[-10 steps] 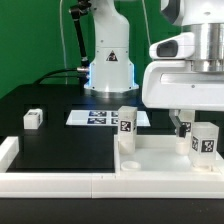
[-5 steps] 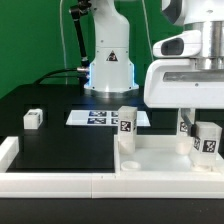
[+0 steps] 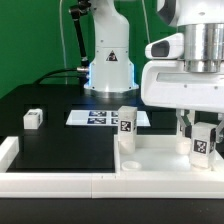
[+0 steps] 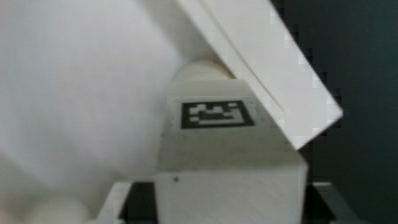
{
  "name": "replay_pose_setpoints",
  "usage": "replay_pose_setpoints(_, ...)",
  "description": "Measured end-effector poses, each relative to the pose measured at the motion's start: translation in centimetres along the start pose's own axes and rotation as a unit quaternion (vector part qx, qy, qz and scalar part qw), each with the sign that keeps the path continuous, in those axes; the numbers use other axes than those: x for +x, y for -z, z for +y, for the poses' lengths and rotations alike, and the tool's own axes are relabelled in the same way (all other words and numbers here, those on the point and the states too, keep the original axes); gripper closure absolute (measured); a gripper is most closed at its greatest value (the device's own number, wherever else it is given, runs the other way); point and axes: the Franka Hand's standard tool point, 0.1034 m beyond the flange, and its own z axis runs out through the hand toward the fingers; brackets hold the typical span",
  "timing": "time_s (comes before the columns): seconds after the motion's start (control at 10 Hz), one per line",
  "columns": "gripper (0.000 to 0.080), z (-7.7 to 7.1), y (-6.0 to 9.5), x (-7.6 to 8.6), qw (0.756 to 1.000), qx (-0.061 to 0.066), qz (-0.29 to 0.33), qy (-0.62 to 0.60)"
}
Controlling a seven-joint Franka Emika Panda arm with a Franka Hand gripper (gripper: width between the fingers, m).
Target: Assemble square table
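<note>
The white square tabletop (image 3: 160, 160) lies at the front of the exterior view's right. One white tagged leg (image 3: 125, 122) stands upright at its far left corner. My gripper (image 3: 199, 132) straddles a second upright leg (image 3: 203, 143) at the near right corner, with a finger on each side. In the wrist view that leg (image 4: 222, 150) fills the space between my fingers (image 4: 128, 204), and its tag faces the camera beside the tabletop's raised rim (image 4: 267, 70). A third leg (image 3: 33, 118) lies loose on the black table at the left.
The marker board (image 3: 98, 118) lies flat behind the tabletop, in front of the robot's base (image 3: 108, 70). A long white border rail (image 3: 50, 180) runs along the front edge and turns up at the left corner.
My gripper has shifted slightly to the exterior view's left and now brackets the right leg on both sides. The leg stays upright in its corner.
</note>
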Motion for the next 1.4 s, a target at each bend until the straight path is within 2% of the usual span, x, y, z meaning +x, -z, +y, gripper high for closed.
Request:
replay_pose_setpoints(0.1,0.0505,0.2,0.0,-0.1,0.995,-0.001,-0.02,-0.099)
replay_pose_setpoints(0.2,0.0505,-0.1,0.0,-0.2,0.983,-0.022,-0.039,-0.176)
replay_pose_setpoints(0.4,0.0505,0.0,-0.1,0.1,0.968,-0.024,-0.039,-0.246)
replay_pose_setpoints(0.5,0.0422,0.0,-0.1,0.0,0.971,-0.024,-0.039,-0.236)
replay_pose_setpoints(0.6,0.0422,-0.1,-0.2,-0.1,0.979,-0.022,-0.037,-0.197)
replay_pose_setpoints(0.7,0.0286,-0.5,-0.2,-0.6,0.993,-0.015,-0.033,-0.108)
replay_pose_setpoints(0.8,0.0191,-0.8,-0.3,-0.9,0.999,-0.008,-0.031,-0.022)
replay_pose_setpoints(1.1,0.0152,-0.6,-0.3,-0.5,0.998,-0.007,-0.03,0.054)
replay_pose_setpoints(1.2,0.0152,-0.7,-0.2,-0.4,0.99,-0.008,-0.025,0.135)
replay_pose_setpoints(1.3,0.0151,-0.9,-0.1,-0.3,0.966,-0.011,-0.012,0.257)
replay_pose_setpoints(1.4,0.0151,-1.1,-0.1,-0.3,0.943,-0.006,-0.002,0.334)
